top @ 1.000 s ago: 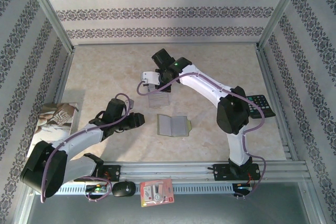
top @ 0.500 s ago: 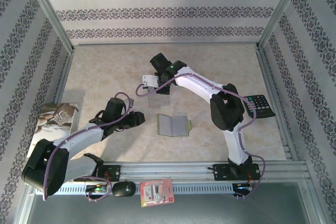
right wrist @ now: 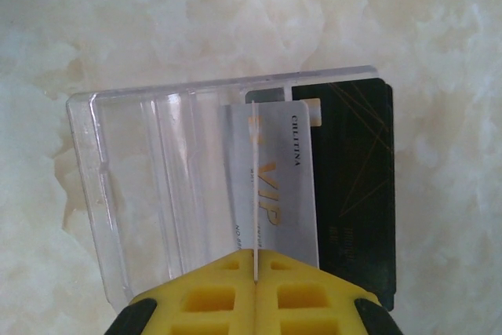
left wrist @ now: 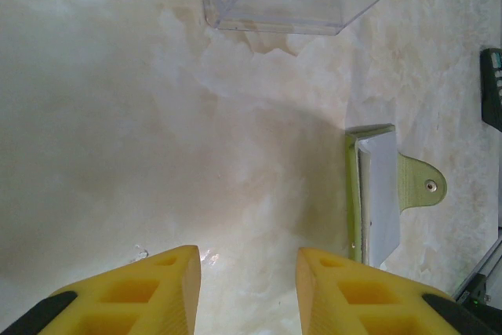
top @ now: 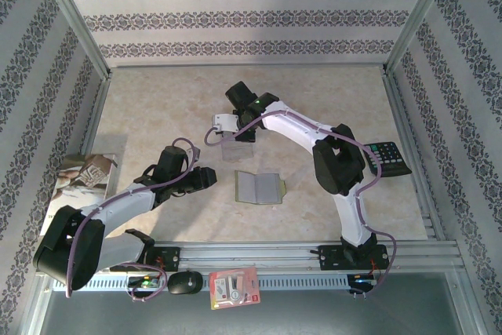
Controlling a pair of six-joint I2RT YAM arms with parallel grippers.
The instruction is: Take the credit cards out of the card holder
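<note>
While my right pincer (right wrist: 255,263) clamps something thin edge-on over the pale grey VIP card (right wrist: 276,186), I count two cards: the black one (right wrist: 353,170) lies flat at the clear box (right wrist: 133,186), inside or beneath I cannot tell. One olive card holder (top: 257,187) lies open nearby, pale pockets up; my left pincer (left wrist: 247,272) hangs half-open, empty.

The card holder (top: 258,187) is olive-green with pale grey pockets; the silver-grey card (right wrist: 274,186) bears gold lettering; the black card (right wrist: 357,186) has thin gold lines; the table (top: 157,115) is marbled cream.
</note>
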